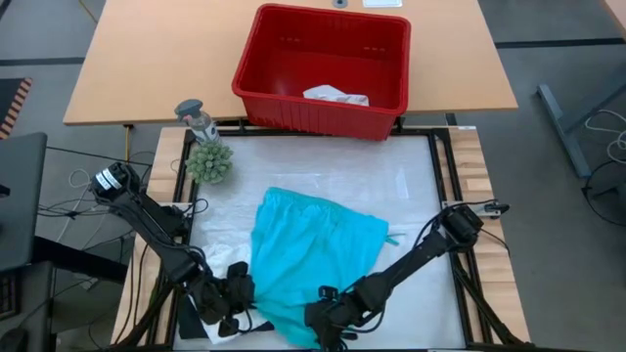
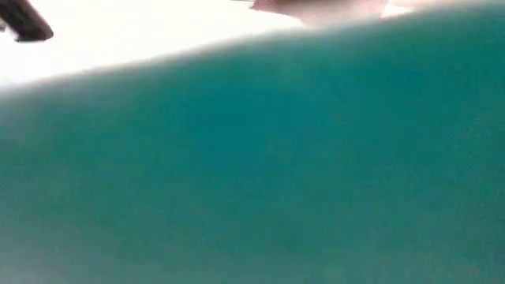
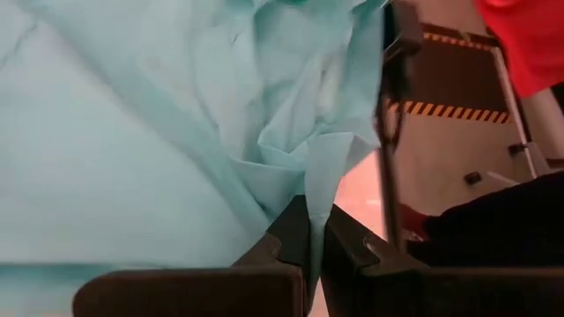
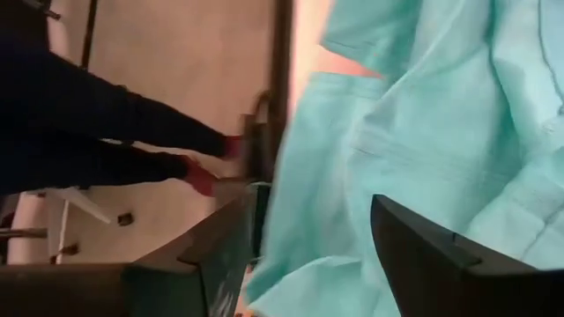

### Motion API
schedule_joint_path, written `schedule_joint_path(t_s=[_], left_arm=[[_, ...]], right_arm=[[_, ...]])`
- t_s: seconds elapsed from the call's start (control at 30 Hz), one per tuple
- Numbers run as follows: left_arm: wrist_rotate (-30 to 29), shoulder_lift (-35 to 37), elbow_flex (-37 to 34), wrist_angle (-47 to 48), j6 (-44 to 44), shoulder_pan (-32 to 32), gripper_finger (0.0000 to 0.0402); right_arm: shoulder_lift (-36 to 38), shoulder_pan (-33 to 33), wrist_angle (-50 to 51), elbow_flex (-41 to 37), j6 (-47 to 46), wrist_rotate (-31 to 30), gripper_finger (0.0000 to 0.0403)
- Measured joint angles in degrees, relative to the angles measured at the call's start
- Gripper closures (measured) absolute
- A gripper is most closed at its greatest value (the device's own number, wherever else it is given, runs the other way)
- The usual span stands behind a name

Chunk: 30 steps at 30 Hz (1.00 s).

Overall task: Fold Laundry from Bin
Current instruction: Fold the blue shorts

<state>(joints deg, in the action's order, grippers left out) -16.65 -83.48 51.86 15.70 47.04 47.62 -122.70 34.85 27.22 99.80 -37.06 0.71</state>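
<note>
Pinching a fold of the teal garment (image 3: 132,132), my left gripper (image 3: 315,231) has its fingers pressed together with the cloth edge trapped between them, low and left of centre in the high view. My right gripper (image 4: 308,251) sits at the bottom centre of that view with its fingers spread apart; teal cloth hangs in the gap, but I would not call it held.

Outward from there, the teal garment (image 1: 308,254) lies spread over the white mat (image 1: 411,186) in the middle of the frame, its lower edge bunched at both grippers. A black garment (image 1: 196,315) and a white scrap (image 1: 217,262) lie at the lower left beside the left arm. More white laundry (image 1: 335,95) sits in the red bin (image 1: 386,39) at the top centre, and a small green plant (image 1: 209,160) stands left of the mat.

My worry is that, with one side released, any lift by the left arm would drag the cloth askew and undo the fold. The loose hem could also catch on the right fingers as they leave.

The teal fabric looks thin, matte and limp, creasing into soft ridges with a stitched seam showing. The bin is rigid, glossy plastic with slotted walls. The low view is filled by teal cloth
</note>
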Motion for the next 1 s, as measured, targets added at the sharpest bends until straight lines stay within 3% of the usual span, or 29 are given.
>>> schedule_joint_path(t_s=[0.27, 0.47, 0.67, 1.0], left_arm=[[-0.44, 0.06, 1.61, 1.45, -1.05, 0.0, 0.0401], [-0.44, 0.06, 1.61, 3.85, -0.18, 0.0, 0.0401], [-0.58, 0.06, 1.64, 4.13, 0.03, -0.43, 0.0401], [-0.69, 0.06, 1.64, 4.68, -1.13, -0.72, 0.0401]], right_arm=[[0.93, 5.79, 19.1, 4.51, -4.75, -1.98, 0.0156], [-1.33, 12.56, 19.56, 3.46, -11.1, -6.38, 0.0143], [-1.34, 14.41, 24.36, 2.99, -16.29, -20.77, 0.0142], [-2.29, 12.61, 16.9, -3.85, -16.5, -18.63, 0.0142]])
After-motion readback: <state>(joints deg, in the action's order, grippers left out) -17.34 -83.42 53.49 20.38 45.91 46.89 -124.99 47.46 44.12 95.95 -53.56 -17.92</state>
